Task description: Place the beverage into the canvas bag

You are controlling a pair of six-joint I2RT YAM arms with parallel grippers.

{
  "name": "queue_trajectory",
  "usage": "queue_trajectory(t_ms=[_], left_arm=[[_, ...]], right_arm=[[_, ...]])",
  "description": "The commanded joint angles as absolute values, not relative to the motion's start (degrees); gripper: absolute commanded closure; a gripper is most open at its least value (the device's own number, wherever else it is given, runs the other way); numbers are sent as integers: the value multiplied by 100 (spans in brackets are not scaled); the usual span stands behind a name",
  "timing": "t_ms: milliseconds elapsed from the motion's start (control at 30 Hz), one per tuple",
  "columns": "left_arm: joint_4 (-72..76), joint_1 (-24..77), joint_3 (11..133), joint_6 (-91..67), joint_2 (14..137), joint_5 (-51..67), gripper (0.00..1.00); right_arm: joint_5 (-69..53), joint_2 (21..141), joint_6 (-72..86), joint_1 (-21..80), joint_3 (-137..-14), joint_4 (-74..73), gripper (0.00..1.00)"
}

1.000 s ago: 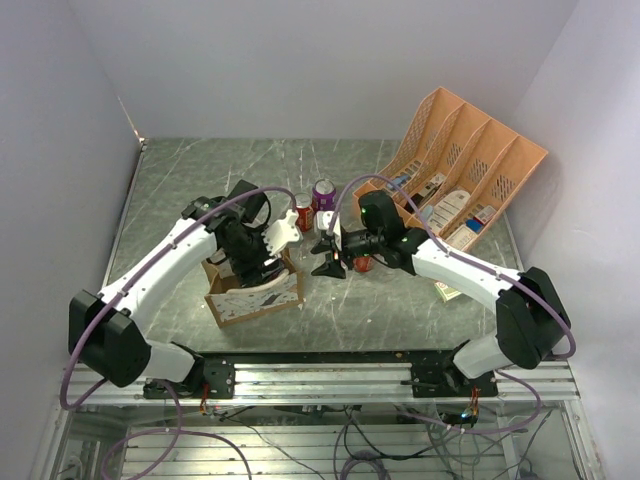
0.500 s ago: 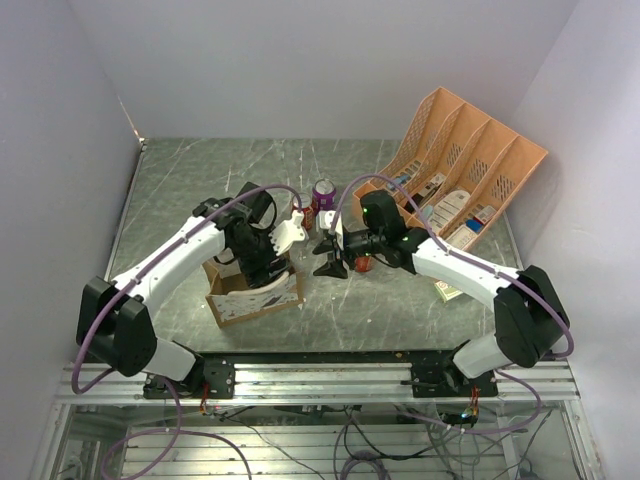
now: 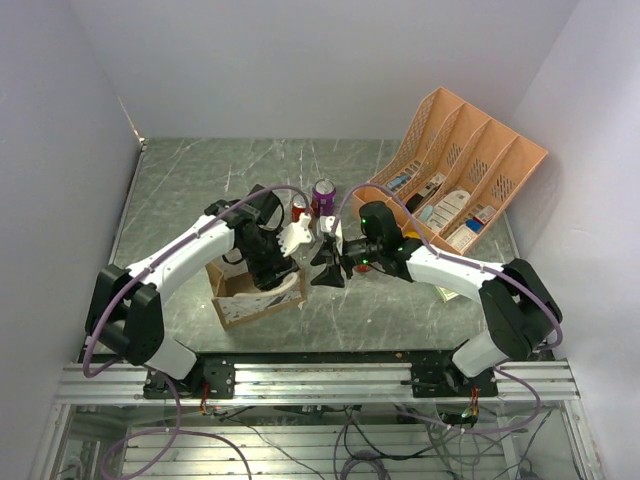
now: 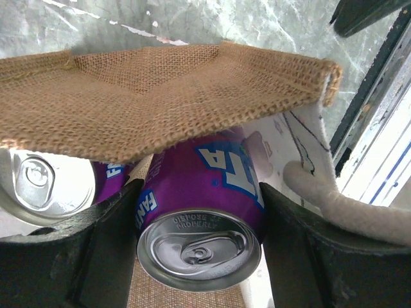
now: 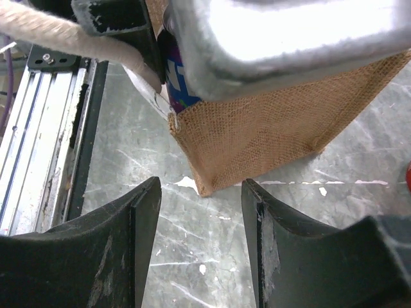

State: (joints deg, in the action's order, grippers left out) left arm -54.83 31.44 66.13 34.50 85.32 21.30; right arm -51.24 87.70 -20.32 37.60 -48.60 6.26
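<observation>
Left fingers (image 4: 292, 250) are clamped on a purple Fanta can (image 4: 199, 212), one finger on each side and the lid facing the wrist camera. The can is in the mouth of the canvas bag (image 3: 258, 303), under the burlap wall with the white patterned panel to its right. I can't tell whether it touches the bottom.

A second can (image 4: 42, 186) is already inside, just left of the held one, silver top showing. The cream rope handle (image 4: 327, 199) hangs off the right side of the bag.

Right fingers (image 5: 122, 250) are spread moderately and hold nothing. They sit low over the bench (image 3: 200, 190), just right of the bag's near corner and not touching it.

The bag sits left of centre, toward the near edge. Farther back, between the two arms, stand a red can (image 3: 300, 208) – partly hidden by the left wrist – and a purple can (image 3: 323, 192) just to its right, both upright.

The orange file organizer (image 3: 470, 160) is at far right, well apart from the bag, with small items in its slots.
</observation>
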Motion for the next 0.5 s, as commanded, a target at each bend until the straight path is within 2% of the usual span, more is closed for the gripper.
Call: queue_trajectory(t_ms=[0,467], left_arm=[[-4927,3258,6611,3451,8533,2328,74],[-4786,3461,6557,3179,8890,1985,56]], right_arm=[[-5248,8912,-1646,3778,-4721,1264,47],[-5248,9047,-1814,3798,-4781,1103,49]])
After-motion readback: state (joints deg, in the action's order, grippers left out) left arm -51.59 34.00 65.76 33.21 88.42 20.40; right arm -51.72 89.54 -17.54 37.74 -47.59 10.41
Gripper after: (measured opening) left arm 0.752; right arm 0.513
